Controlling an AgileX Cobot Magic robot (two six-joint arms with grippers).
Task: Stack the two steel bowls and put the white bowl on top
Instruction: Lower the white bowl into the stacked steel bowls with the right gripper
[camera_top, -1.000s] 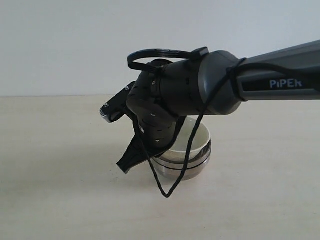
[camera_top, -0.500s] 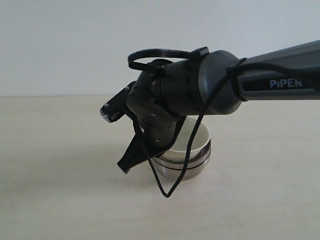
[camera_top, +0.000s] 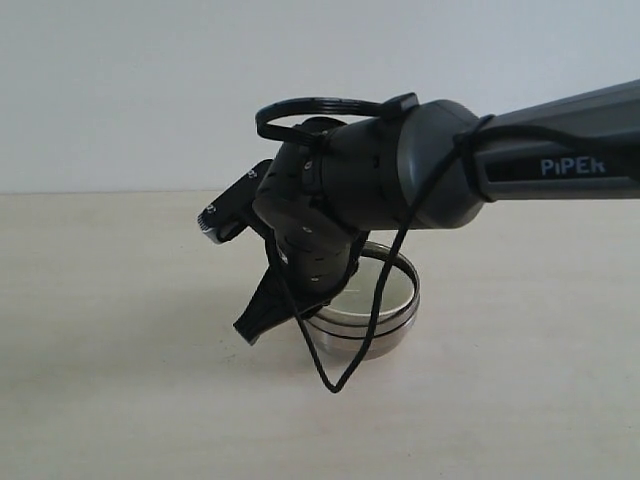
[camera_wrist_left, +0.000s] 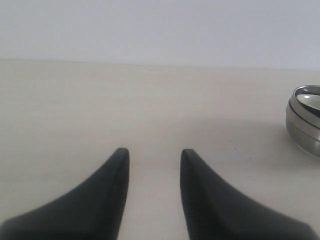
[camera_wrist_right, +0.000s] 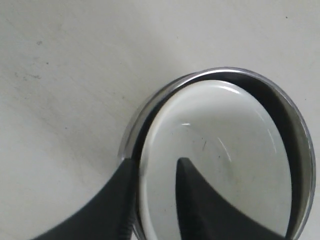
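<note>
Fingers (camera_wrist_right: 197, 205) of the right gripper (camera_wrist_right: 156, 162) stand apart, loosely straddling the wall of the white bowl (camera_wrist_right: 225, 150), one inside and one outside. Half a second earlier that bowl's rim stood proud of the two steel bowls (camera_top: 400, 318); now it sits sunk within them, evidently released, so the stack appears complete. The left gripper (camera_wrist_left: 152, 152), jaws apart and empty, waits well aside of the steel bowls.

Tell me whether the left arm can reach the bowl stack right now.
Probably, but not cleanly: bare table lies between the left gripper and the stack, yet the right gripper sits over its rim.
</note>
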